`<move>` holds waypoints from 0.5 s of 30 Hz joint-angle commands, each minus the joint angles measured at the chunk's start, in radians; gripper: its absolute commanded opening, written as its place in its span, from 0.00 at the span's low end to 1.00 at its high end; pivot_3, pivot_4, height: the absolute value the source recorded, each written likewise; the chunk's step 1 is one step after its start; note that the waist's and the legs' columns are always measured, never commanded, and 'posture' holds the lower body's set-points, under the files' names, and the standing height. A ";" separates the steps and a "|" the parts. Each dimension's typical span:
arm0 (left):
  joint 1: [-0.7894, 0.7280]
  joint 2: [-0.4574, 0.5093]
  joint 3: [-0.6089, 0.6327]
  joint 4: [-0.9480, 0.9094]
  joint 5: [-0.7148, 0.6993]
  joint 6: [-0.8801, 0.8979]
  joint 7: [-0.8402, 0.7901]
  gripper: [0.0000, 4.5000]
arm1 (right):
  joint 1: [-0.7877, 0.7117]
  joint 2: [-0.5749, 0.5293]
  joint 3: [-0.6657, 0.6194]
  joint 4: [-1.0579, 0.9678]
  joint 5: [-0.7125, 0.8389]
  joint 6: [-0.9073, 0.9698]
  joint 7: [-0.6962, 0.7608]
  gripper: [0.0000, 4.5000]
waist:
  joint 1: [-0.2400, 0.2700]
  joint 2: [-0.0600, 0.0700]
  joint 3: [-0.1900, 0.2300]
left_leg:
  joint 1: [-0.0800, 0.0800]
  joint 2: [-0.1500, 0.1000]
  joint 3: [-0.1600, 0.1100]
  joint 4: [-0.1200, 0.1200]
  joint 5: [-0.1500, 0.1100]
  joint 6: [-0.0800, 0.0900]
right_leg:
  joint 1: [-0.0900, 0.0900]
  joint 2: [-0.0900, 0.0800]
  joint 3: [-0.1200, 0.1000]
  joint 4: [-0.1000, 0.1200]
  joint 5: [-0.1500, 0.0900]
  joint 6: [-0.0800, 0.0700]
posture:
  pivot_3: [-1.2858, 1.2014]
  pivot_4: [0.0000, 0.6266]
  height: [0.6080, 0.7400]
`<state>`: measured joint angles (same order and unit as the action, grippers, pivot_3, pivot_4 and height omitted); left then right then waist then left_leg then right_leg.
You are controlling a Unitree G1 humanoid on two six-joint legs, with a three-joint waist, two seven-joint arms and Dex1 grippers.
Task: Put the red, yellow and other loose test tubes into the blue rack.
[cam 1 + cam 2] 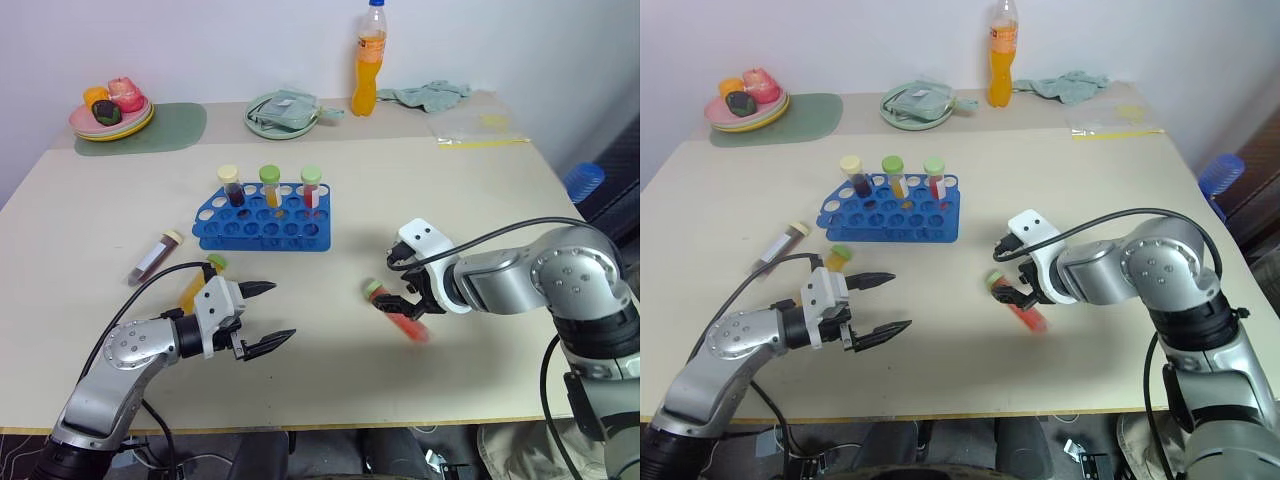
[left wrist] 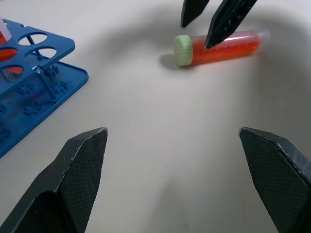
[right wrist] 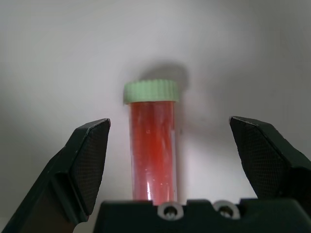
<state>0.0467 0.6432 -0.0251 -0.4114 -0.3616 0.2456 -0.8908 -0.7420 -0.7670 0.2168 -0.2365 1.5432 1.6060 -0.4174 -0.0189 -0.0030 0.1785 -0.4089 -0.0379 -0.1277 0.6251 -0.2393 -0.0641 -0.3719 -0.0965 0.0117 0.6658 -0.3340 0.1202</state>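
Right end effector (image 3: 170, 160) spread — straddles red tube (image 3: 151, 145).

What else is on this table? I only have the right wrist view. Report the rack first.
Observer: The blue rack stands to the left of the right claw and holds three upright tubes.
Operator: List the loose tubes besides this red tube.
Observer: Two lie left of the rack: a dark tube and a yellow tube, the yellow one next to the left claw.
Operator: Give me the left claw's state.
Observer: It is open and empty, pointing toward the red tube.
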 commanded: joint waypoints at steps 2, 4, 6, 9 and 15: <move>0.020 -0.015 0.009 -0.042 -0.007 -0.013 0.022 0.99 | -0.079 -0.092 0.147 0.053 0.294 -0.112 -0.219 0.96 | 0.000 0.000 0.000 | 0.000 0.000 0.000 0.000 0.000 0.000 | 0.000 0.000 0.000 0.000 0.000 0.000 | 0.52 0.24 1.00; 0.031 -0.020 0.005 -0.046 0.000 -0.018 0.026 0.99 | -0.097 -0.130 0.217 0.065 0.391 -0.178 -0.297 0.96 | -0.001 0.000 0.000 | 0.000 0.000 0.001 0.000 0.000 0.001 | 0.000 0.000 0.000 0.000 0.000 0.000 | 0.52 0.24 1.00; 0.042 -0.031 0.008 -0.051 -0.005 -0.019 0.038 1.00 | -0.107 -0.148 0.264 0.058 0.426 -0.218 -0.311 0.85 | -0.001 0.000 0.000 | 0.000 0.000 0.001 0.000 0.000 0.001 | 0.000 0.000 0.000 0.000 0.000 0.000 | 0.52 0.24 1.00; 0.041 -0.053 0.017 -0.059 -0.023 -0.004 0.059 1.00 | -0.105 -0.162 0.307 0.044 0.429 -0.250 -0.301 0.58 | 0.000 0.000 0.000 | 0.000 0.000 0.001 0.001 0.000 0.001 | 0.000 0.000 0.000 0.000 0.000 0.000 | 0.52 0.24 1.00; 0.042 -0.049 0.029 -0.056 -0.020 -0.004 0.067 1.00 | -0.121 -0.178 0.336 0.040 0.429 -0.282 -0.295 0.15 | 0.000 0.000 0.000 | 0.000 0.000 0.001 0.001 0.000 0.001 | 0.000 0.001 0.000 0.000 0.000 0.000 | 0.52 0.24 1.00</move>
<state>0.0857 0.5876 -0.0158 -0.4382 -0.3732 0.2504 -0.8250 -0.8323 -0.9312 0.5529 -0.1743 1.9581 1.3376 -0.7150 -0.0194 -0.0030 0.1786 -0.4092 -0.0375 -0.1266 0.6260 -0.2398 -0.0633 -0.3720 -0.0959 0.0121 0.6656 -0.3340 0.1203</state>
